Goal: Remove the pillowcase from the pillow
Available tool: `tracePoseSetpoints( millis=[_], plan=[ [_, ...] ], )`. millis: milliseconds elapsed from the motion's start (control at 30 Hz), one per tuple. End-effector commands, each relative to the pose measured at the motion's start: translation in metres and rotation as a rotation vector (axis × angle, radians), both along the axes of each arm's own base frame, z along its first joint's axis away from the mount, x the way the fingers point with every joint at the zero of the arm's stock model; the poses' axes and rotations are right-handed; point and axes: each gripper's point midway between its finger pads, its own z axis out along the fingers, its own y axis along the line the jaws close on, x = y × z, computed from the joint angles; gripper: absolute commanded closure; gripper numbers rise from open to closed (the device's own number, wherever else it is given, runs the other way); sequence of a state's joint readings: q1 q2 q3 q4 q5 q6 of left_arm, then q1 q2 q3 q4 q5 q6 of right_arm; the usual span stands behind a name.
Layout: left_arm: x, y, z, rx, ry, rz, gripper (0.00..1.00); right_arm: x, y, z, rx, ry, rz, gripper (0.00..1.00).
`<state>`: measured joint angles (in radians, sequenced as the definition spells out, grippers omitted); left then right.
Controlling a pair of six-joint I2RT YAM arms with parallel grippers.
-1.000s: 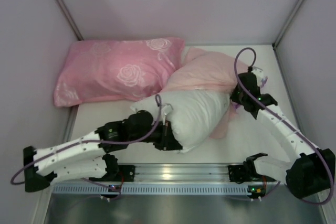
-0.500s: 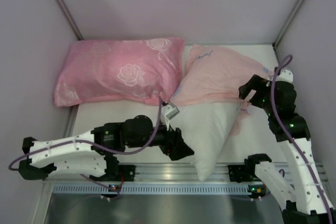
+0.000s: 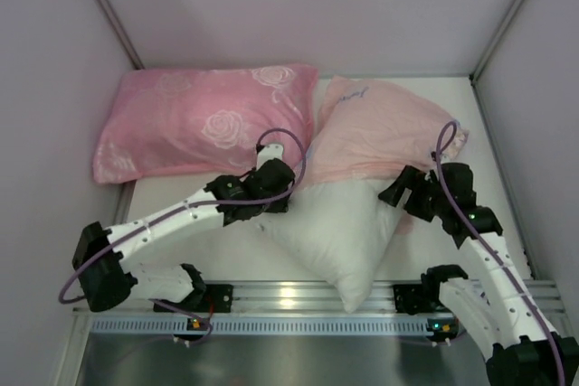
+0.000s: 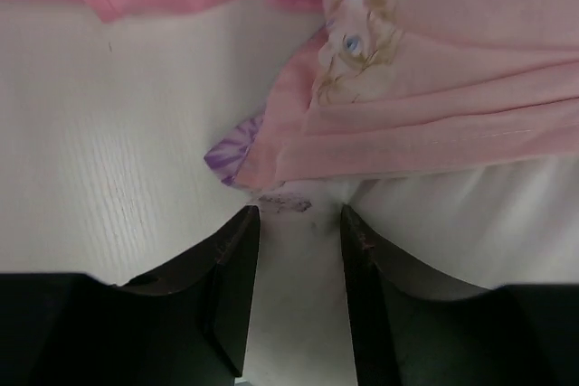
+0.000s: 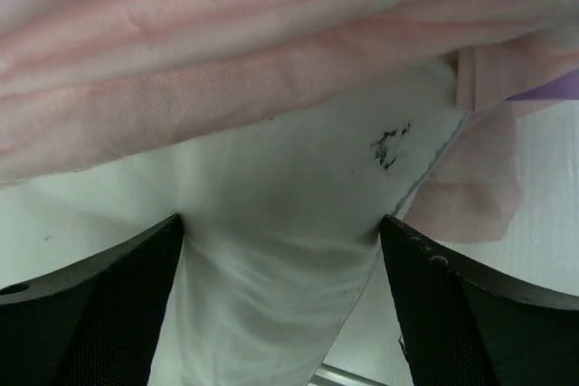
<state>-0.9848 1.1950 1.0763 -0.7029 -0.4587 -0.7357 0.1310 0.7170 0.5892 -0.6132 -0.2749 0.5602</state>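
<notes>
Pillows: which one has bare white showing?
The white pillow at near centre: its near half is bare, and the pale pink pillowcase covers only its far half. The rose-patterned pink pillow at far left is fully covered.

Bare table (image 3: 167,196) beside the pillow (image 3: 339,232) gives passage (rose pillow (image 3: 199,124) blocks behind).

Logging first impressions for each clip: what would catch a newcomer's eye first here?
The plump white pillow sticks halfway out of the pale pink pillowcase in the middle, its bare corner pointing toward the near edge. The left gripper and right gripper sit at its two sides by the case's hem. A bright pink rose-patterned pillow lies at the far left.
</notes>
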Motion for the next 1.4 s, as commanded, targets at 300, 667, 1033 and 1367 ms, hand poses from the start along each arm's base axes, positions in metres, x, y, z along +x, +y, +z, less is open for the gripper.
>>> tracePoseSetpoints(
  millis=[300,667,1033,1367],
  plan=[
    [-0.13,-0.188,-0.034,-0.352,0.121,-0.897,0.69,0.097,0.014,0.021,0.042,-0.065,-0.038,0.15],
    [-0.038,-0.102,0.009,-0.06,-0.169,-0.367,0.19,0.069,-0.059,0.159,-0.3,-0.314,-0.201,0.1],
    [0.019,-0.121,0.045,-0.033,-0.108,-0.578,0.01,-0.074,0.01,0.129,0.048,-0.23,0.171,0.12],
    [0.027,-0.181,0.037,-0.081,-0.08,-0.778,0.01,-0.136,0.017,0.138,0.138,-0.168,0.208,0.12]
  ],
)
